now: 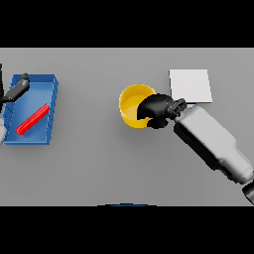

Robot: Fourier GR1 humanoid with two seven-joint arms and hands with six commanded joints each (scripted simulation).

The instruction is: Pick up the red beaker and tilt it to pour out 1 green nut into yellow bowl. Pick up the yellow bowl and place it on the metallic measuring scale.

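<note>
Grey bench [99, 163]. Second step under way, seemingly: right hand [156, 110] curled on yellow bowl [133, 105] rim, metallic measuring scale [191, 84] just beyond hand. Next: lift, carry over, set down level. Left hand [19, 88] idle, far off, fingers straight.

Grey table [109, 168] bears blue tray [52, 106], yellow bowl [130, 106], white scale [191, 84]

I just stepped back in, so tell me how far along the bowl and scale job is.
Pouring: cannot tell; no nut shows in the bowl, and a red piece lies in the blue tray. In hand: the right robot hand is at the bowl's rim. Left: moving the bowl onto the scale. The left robot hand is over the tray.
</note>
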